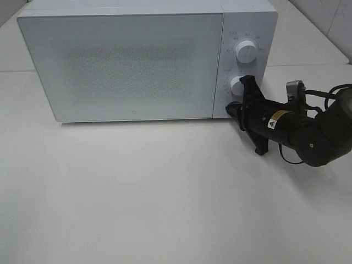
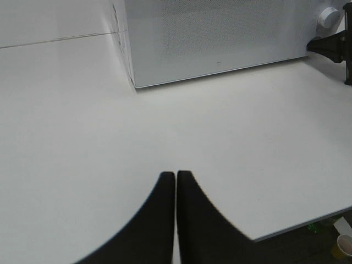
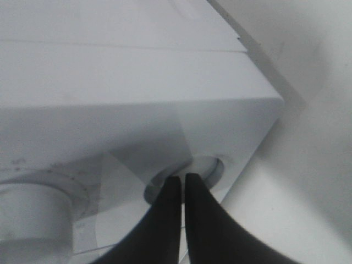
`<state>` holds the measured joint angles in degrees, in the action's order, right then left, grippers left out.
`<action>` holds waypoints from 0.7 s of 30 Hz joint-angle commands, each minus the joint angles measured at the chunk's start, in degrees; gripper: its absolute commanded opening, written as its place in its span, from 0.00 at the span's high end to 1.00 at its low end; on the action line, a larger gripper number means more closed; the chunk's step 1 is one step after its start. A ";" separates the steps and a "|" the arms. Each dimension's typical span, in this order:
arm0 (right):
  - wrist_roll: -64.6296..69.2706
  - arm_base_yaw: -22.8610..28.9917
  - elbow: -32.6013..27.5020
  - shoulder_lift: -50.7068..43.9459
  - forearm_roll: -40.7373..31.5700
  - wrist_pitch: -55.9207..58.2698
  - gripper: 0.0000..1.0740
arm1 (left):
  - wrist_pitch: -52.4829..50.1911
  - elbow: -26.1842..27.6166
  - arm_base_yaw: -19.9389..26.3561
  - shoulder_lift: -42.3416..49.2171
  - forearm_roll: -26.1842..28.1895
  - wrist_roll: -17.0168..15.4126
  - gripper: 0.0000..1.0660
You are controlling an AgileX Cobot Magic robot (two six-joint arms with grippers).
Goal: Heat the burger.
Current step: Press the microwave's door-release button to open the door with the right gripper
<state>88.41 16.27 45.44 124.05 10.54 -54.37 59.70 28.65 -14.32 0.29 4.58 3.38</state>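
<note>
On table: microwave closed, contents hidden; right claw pinched together at panel, left claw shut too, above bare table.

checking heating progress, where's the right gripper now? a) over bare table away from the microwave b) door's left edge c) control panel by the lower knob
c: the right gripper, shut, is at the control panel just by the lower knob of the microwave.
</note>
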 commanded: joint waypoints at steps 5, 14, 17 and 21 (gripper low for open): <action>-1.72 -0.34 5.61 0.00 -2.81 -1.49 1.00 | -0.57 -0.11 0.17 0.92 0.63 -0.11 1.00; -1.89 -0.34 7.56 0.00 -3.38 -1.78 1.00 | -0.57 -0.11 0.17 0.92 0.63 -0.11 1.00; -1.78 -0.34 7.96 -0.17 -3.78 -4.18 1.00 | -0.57 -0.11 0.17 0.92 0.63 -0.11 1.00; -1.43 -0.34 7.96 -0.23 -5.84 -8.02 1.00 | -0.57 -0.11 0.17 0.92 0.57 -0.11 1.00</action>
<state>86.86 16.27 48.24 123.87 11.34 -47.56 59.70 28.65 -14.32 0.29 4.58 3.38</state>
